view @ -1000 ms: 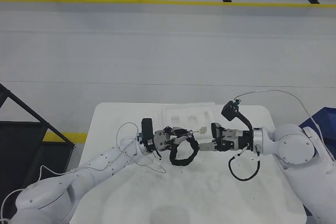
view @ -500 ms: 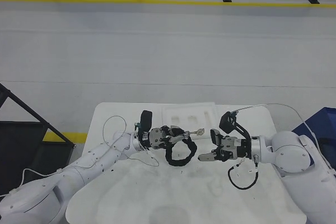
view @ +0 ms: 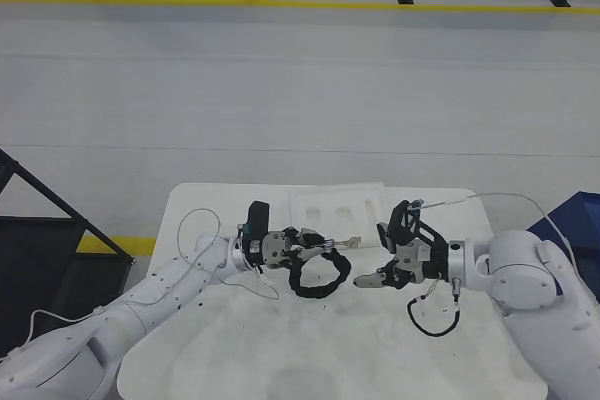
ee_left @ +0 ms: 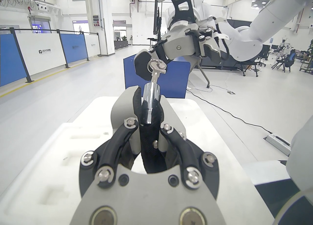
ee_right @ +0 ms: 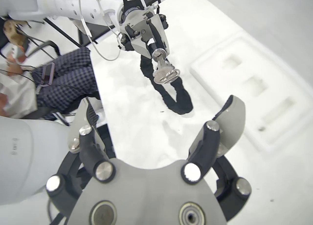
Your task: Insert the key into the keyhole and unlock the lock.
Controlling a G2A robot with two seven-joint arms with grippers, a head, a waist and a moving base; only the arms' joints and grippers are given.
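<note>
R wrist view: key [ee_right: 165, 73] seated in lock [ee_right: 158, 53] face, cable loop [ee_right: 179, 99] hanging below. L gripper [ee_left: 149, 96] clamped on lock body. Top view: R gripper [view: 365, 283] spread wide, empty, gap to key free. Foam tray [view: 310, 205] at table [view: 280, 340] far edge.

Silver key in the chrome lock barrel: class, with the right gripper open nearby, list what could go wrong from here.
1. The open right gripper stands off from the silver key; closing off-centre on its small flat head might slip or tug it out.
2. The left gripper pinches the smooth chrome lock barrel; turning could twist it in the grip.
3. The hanging black cable loop might snag a finger.
</note>
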